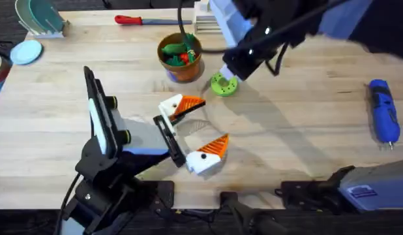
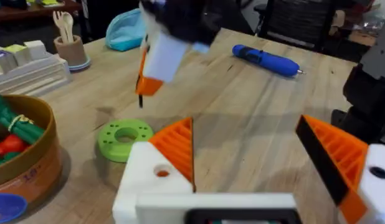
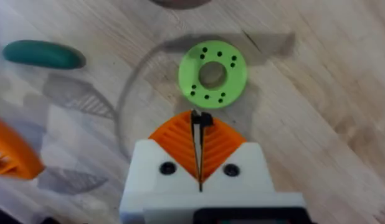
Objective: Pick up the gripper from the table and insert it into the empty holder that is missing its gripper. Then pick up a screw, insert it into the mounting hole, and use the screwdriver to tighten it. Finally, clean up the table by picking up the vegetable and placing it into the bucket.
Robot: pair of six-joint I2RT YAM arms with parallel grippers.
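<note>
The right gripper [image 1: 231, 69] reaches across the table from about 2 o'clock. It hangs just above the green disc [image 1: 223, 85], which lies on the wood at roughly 4 o'clock of the bucket [image 1: 182, 57]. In the right wrist view its two orange ribbed pads [image 3: 180, 140] are pressed together on a thin dark screw [image 3: 199, 119]. The screw's tip pokes out past the pads toward the disc [image 3: 212, 73] and is not touching it. The left wrist view shows the same screw [image 2: 141, 100] pointing down from the right gripper [image 2: 149, 82], clear of the disc [image 2: 124, 140] beneath it.

The left gripper [image 1: 196, 130] rests low near the table's centre, at about 6 o'clock of the bucket. Its white fingers are spread wide, with nothing between the orange pads [image 2: 178, 148].

The vegetable [image 3: 43, 55], a dark green cucumber, lies flat on the table, apart from the disc and outside the bucket. The blue screwdriver [image 1: 382, 109] lies untouched toward the table's 3 o'clock edge, well apart from both grippers. A red-handled screwdriver [image 1: 133, 19] lies along the 12 o'clock edge.
</note>
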